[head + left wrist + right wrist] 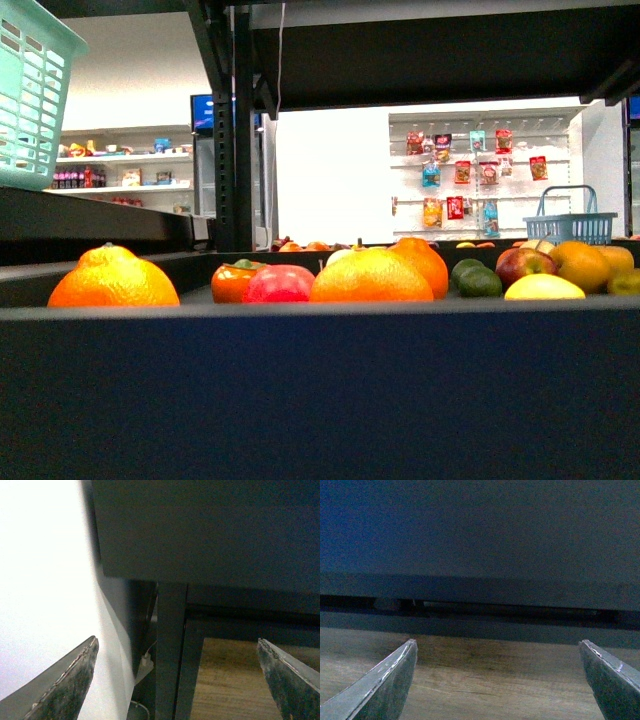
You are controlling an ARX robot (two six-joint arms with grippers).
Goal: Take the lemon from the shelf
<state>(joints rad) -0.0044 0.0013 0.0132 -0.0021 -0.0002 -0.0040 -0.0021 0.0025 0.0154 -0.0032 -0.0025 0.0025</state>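
Note:
The lemon [545,288] is a pale yellow fruit lying in the black shelf tray [320,330] at the right, just behind the tray's front rim and in front of a red apple [524,264]. Neither arm shows in the front view. In the left wrist view my left gripper [177,641] is open and empty, below the underside of a black shelf tray [210,530] and facing an upright post [170,645]. My right gripper [498,642] is also open and empty, low over a wooden floor [495,680] with the tray's dark wall [480,540] ahead.
The tray also holds large oranges [113,280] [370,278], a red fruit [279,285] and green limes [477,279]. A black post [233,140] stands behind. A teal basket [30,90] sits upper left and a blue basket [571,227] at the far right. An upper tray [440,60] hangs overhead.

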